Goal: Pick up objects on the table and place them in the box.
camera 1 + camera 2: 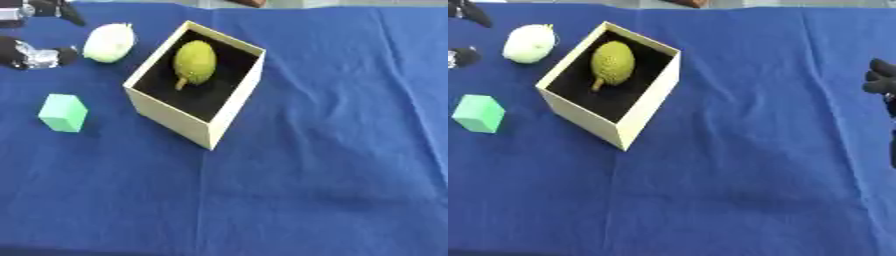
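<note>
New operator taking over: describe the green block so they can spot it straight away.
Start at the cream box on the blue cloth. Look to its left, nearer the camera than the pale round object. The green block is the only flat-sided, mint-coloured thing there.

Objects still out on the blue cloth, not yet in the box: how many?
2. A pale whitish-green round object lies beside the cream cardboard box's far-left wall, near the left hand. A green cube sits nearer, left of the box. Nothing appears hidden.
</note>
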You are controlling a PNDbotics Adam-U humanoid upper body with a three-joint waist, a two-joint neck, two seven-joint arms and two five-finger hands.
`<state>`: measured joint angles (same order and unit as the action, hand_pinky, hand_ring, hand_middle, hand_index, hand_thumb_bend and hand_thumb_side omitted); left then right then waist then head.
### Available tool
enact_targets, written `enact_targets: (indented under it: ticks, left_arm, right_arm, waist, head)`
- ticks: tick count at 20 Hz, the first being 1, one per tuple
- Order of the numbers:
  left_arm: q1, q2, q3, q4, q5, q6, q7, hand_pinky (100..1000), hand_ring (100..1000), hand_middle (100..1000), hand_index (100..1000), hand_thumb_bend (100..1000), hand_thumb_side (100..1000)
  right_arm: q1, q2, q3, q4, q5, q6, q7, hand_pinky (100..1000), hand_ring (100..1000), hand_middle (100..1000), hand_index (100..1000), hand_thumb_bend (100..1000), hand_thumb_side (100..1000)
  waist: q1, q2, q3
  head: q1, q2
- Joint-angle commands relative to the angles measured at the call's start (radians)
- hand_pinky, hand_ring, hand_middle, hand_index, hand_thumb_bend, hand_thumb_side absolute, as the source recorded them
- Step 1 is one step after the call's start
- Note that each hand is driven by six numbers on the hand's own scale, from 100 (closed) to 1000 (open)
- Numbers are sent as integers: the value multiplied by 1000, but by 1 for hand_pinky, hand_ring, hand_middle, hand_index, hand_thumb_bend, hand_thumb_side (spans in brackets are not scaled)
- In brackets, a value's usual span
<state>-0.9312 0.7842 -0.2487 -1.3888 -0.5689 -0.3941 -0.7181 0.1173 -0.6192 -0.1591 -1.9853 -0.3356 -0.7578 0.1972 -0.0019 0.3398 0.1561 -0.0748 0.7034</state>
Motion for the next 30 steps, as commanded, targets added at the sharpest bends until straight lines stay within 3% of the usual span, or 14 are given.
enact_targets:
  ticks: [1, 8, 9, 10, 11, 12, 14, 16, 21, 23, 28, 30]
  left_arm:
    - [-1, 54, 17, -16, -3, -141, -170, 984, 935, 837, 905, 377, 1000]
    - [58, 91, 18, -74, -7, -135, -186, 985, 934, 836, 904, 407, 978]
    - [64, 97, 13, -74, -9, -137, -187, 993, 945, 864, 928, 447, 766]
    - [78, 105, 3, -75, -15, -140, -188, 995, 945, 868, 938, 464, 671]
    - [97, 113, -1, -82, -22, -143, -188, 995, 945, 868, 938, 464, 671]
    - [115, 119, -3, -90, -25, -145, -189, 995, 942, 869, 951, 468, 554]
    - [139, 128, -4, -100, -25, -146, -189, 994, 939, 861, 963, 466, 495]
    - [153, 133, -4, -103, -19, -144, -189, 991, 934, 850, 974, 438, 492]
    - [174, 141, -14, -106, 16, -140, -189, 984, 923, 838, 989, 383, 579]
    - [175, 141, -15, -103, 18, -136, -189, 978, 918, 835, 992, 394, 575]
    - [163, 116, -8, -85, 33, -110, -167, 955, 902, 811, 972, 248, 549]
    - [155, 103, -7, -69, 34, -94, -154, 949, 901, 810, 965, 245, 501]
  right_arm:
    - [-3, -5, -4, -15, 15, 22, 0, 1000, 1000, 757, 850, 100, 470]
    - [-5, 9, 0, -15, 27, 58, 4, 1000, 1000, 754, 847, 100, 470]
    - [-5, 12, 1, -15, 28, 62, 4, 1000, 1000, 749, 842, 100, 470]
    - [-6, 16, 2, -15, 29, 68, 6, 1000, 1000, 748, 841, 100, 470]
    - [-7, 18, 4, -15, 30, 74, 7, 1000, 1000, 748, 841, 100, 470]
    - [-8, 20, 6, -15, 30, 79, 9, 1000, 1000, 747, 840, 100, 470]
    - [-9, 25, 9, -15, 31, 90, 13, 1000, 1000, 745, 838, 100, 470]
    - [-10, 30, 10, -15, 32, 102, 17, 1000, 1000, 744, 836, 100, 470]
    - [-14, 43, 12, -15, 34, 130, 21, 1000, 1000, 740, 832, 100, 470]
    - [-15, 48, 13, -15, 34, 140, 23, 1000, 1000, 738, 830, 100, 471]
    - [-14, 70, 14, -15, 44, 171, 28, 1000, 1000, 736, 827, 100, 477]
    - [-13, 78, 16, -15, 50, 185, 31, 1000, 1000, 734, 826, 100, 480]
  waist:
    - [2, -15, 2]
    - [2, -11, 3]
    - [2, -9, 6]
    - [1, -8, 7]
    - [1, -8, 6]
    - [0, -9, 5]
    - [0, -9, 4]
    - [-1, -8, 4]
    - [-1, -4, 4]
    - [-1, -4, 4]
    - [-2, -2, 3]
    - [-2, -2, 1]
  head:
    - [-2, -6]
    - [0, -5]
    - [-2, -6]
    - [-2, -6]
    - [-1, -5]
    - [0, -5]
    - [2, -5]
    - [3, -4]
    - [6, -4]
    - [6, -3]
    - [10, -2]
    - [12, -2]
